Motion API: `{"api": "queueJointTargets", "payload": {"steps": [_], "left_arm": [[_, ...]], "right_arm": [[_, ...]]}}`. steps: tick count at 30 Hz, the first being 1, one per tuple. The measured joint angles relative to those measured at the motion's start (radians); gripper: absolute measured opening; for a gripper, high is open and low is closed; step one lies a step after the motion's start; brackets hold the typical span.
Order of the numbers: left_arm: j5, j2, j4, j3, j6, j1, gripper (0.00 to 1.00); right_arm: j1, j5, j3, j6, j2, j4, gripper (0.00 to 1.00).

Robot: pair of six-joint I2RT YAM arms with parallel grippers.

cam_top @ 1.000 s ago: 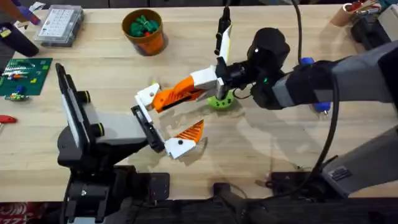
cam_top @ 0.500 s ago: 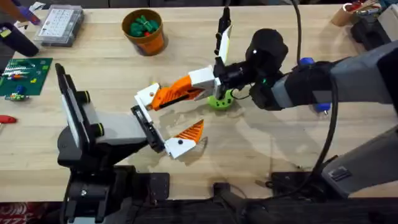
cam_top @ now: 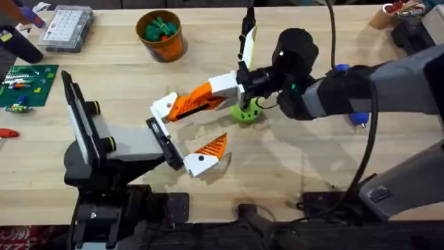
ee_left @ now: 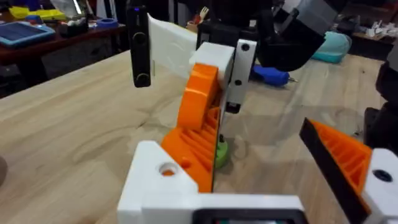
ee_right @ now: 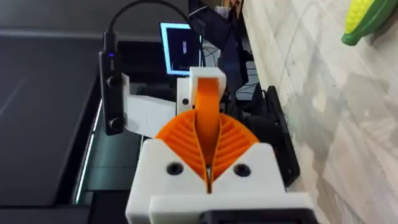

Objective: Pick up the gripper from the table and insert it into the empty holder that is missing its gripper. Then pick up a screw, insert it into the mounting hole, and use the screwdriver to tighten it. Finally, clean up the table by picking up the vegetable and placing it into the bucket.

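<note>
The orange ribbed gripper point(cam_top: 186, 104) is pinched in my right gripper point(cam_top: 207, 98), whose two orange pads point(ee_right: 233, 142) are shut on it point(ee_right: 207, 102). Its wide end rests against the white holder point(cam_top: 164, 106) on my left arm. In the left wrist view the gripper point(ee_left: 198, 127) stands on the holder point(ee_left: 152, 186) beside the mounting hole point(ee_left: 166, 169). My left gripper point(cam_top: 189, 130) is open, with its own orange finger point(cam_top: 212, 146) apart. The lime-green round thing with holes lies under the right wrist. The blue screwdriver point(cam_top: 342, 69) is mostly hidden behind the right arm. The orange bucket point(cam_top: 163, 38) stands far left.
A clear parts box point(cam_top: 66, 28) and a green circuit board point(cam_top: 26, 83) sit at the far left of the table point(cam_top: 312, 167). A tan cup point(cam_top: 388, 14) is at the far right corner. A yellow toy corn point(ee_right: 367, 18) shows in the right wrist view.
The right arm's wrist has shifted slightly toward the far side of the table. The orange gripper stays against the white holder, and the left arm has not moved.
</note>
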Motion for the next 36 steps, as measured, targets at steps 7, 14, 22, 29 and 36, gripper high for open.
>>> {"api": "queueJointTargets", "payload": {"steps": [7, 14, 22, 29, 36], "left_arm": [[-0.002, 0.0, 0.0, 0.0, 0.0, 0.0, 0.988], [-0.003, 0.0, 0.0, 0.0, -0.001, 0.005, 0.988], [-0.003, 0.0, 0.0, 0.0, 0.001, 0.005, 0.988], [-0.01, 0.0, 0.002, 0.0, 0.011, 0.006, 0.988], [-0.029, 0.0, 0.004, 0.0, 0.012, 0.006, 0.988]], "right_arm": [[0.0, -0.005, 0.007, -0.006, 0.008, -0.001, 0.014], [0.01, -0.027, 0.067, -0.006, 0.06, 0.003, 0.014], [0.025, -0.024, 0.075, -0.007, 0.062, 0.0, 0.012], [0.026, -0.024, 0.086, -0.007, 0.062, -0.009, 0.012], [0.026, -0.067, 0.162, -0.09, 0.063, -0.2, 0.014]]}}
